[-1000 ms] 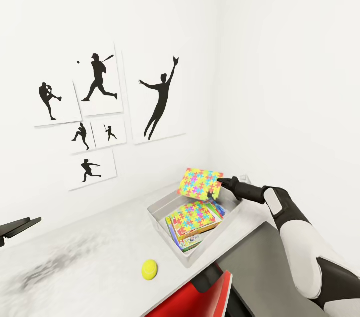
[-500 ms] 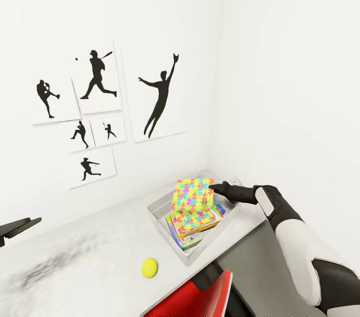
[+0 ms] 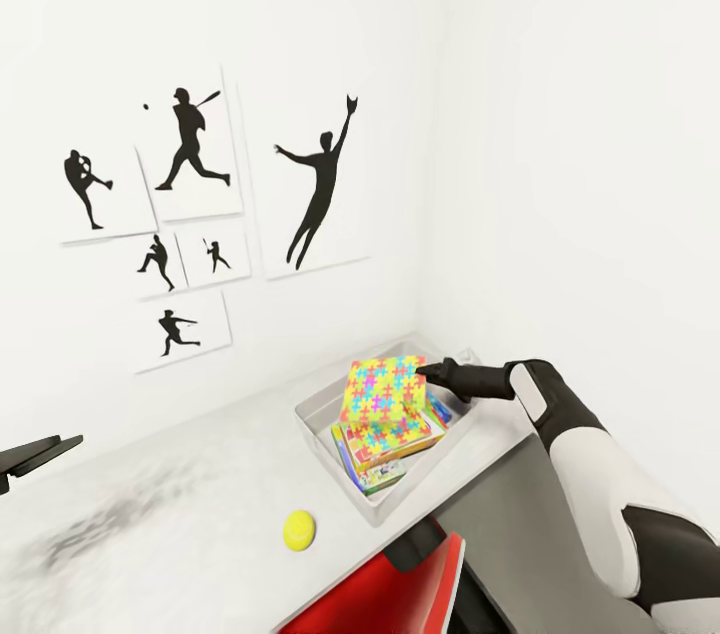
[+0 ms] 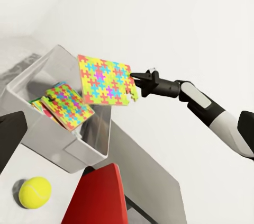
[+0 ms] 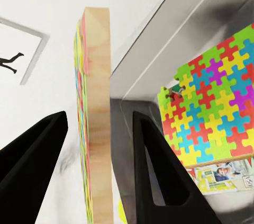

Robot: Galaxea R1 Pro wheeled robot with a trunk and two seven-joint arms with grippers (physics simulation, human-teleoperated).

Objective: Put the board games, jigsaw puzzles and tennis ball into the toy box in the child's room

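A jigsaw puzzle (image 3: pixel 381 389) hangs tilted on edge over the light grey toy box (image 3: pixel 316 416), with my right gripper (image 3: pixel 424 374) shut on its edge. The right wrist view shows that slab (image 5: pixel 96 65) edge-on between the two fingers. A second puzzle (image 3: pixel 396 435) lies flat in the box on top of stacked board games (image 3: pixel 377 480). The left wrist view takes in the held puzzle (image 4: pixel 106 81), the box (image 4: pixel 90 140) and the tennis ball (image 4: pixel 34 191). The ball (image 3: pixel 299 529) rests on the table (image 3: pixel 170 504), in front of the box. My left gripper (image 3: pixel 35 457) hovers at the far left, open and holding nothing.
The box stands in the room's corner, with white walls behind and to the right. Black sports-silhouette pictures (image 3: pixel 200 214) hang on the back wall. A red chair (image 3: pixel 400 584) is tucked at the table's front edge. A lower dark grey section (image 3: pixel 520 514) lies under my right arm.
My right gripper has carried the puzzle left and down, closer over the box, and the slab now stands more upright. The head view has shifted slightly. The ball has stayed put.
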